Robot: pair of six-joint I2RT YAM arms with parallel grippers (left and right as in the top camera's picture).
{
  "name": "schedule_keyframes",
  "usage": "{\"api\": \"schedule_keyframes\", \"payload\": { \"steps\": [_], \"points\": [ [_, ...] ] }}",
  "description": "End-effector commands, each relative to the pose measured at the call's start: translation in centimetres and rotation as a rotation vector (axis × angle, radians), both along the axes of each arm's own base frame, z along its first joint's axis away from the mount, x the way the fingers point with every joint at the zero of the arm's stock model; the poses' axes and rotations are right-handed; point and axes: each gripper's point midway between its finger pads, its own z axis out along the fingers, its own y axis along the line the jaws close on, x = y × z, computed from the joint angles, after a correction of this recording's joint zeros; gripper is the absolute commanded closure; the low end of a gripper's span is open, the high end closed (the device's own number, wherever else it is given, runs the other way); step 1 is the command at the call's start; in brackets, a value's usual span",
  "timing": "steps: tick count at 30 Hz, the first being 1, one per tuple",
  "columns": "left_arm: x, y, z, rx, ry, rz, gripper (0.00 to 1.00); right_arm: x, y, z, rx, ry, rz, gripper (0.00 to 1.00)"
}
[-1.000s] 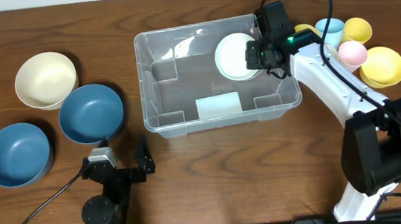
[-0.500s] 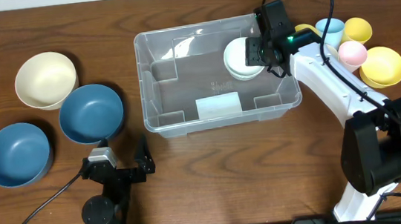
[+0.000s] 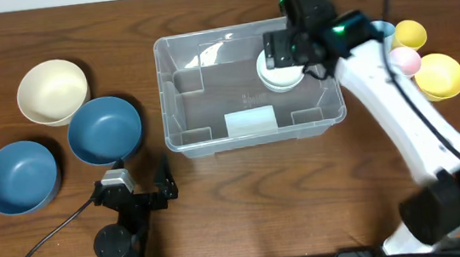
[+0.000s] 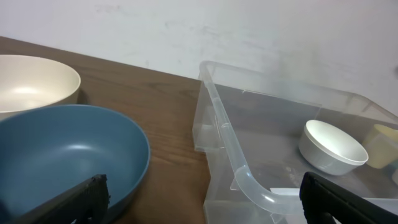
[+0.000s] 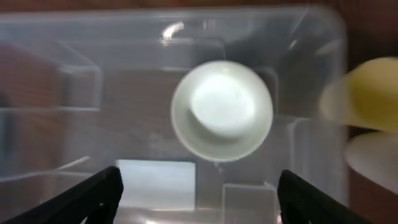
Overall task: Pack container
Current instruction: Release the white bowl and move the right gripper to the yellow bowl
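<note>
The container (image 3: pixel 169 101) is a large clear bin in the middle of the table. A white bowl (image 3: pixel 278 74) sits upright on its floor at the right end. My right gripper (image 3: pixel 293 52) hovers above that bowl, open, with nothing between its fingers. In the right wrist view the white bowl (image 5: pixel 222 111) lies well beyond the right gripper (image 5: pixel 199 199), with the bin's pale label (image 5: pixel 155 182) below it. My left gripper (image 3: pixel 143 179) rests open near the table's front edge. In the left wrist view the left gripper (image 4: pixel 205 208) faces the container's near corner (image 4: pixel 231 163).
Left of the bin stand a cream bowl (image 3: pixel 52 91) and two blue bowls (image 3: pixel 104 129) (image 3: pixel 19 174). Right of it, partly behind my right arm, are a yellow bowl, two yellow cups, a pink one (image 3: pixel 404 60) and a light blue cup (image 3: pixel 380 29).
My right gripper opened and let go of the white bowl, which settled flat on the bin's floor. The gripper then lifted away above it. The left arm has not moved.
</note>
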Motion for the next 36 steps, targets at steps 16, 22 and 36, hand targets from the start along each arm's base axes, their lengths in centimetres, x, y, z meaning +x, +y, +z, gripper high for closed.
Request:
{"api": "schedule_keyframes", "payload": {
  "steps": [16,22,36],
  "points": [
    [-0.1,0.2,-1.5,0.026,0.044,0.007,0.02,-11.2,-31.4,4.0,0.071,0.121,-1.033,0.16],
    [-0.1,0.2,-1.5,0.026,0.044,0.007,0.02,-12.8,-36.7,-1.7,0.079,0.183,-1.193,0.18],
    [-0.1,0.2,-1.5,0.026,0.044,0.007,0.02,-10.2,-38.0,-15.9,0.206,0.252,-1.062,0.01]
  ]
}}
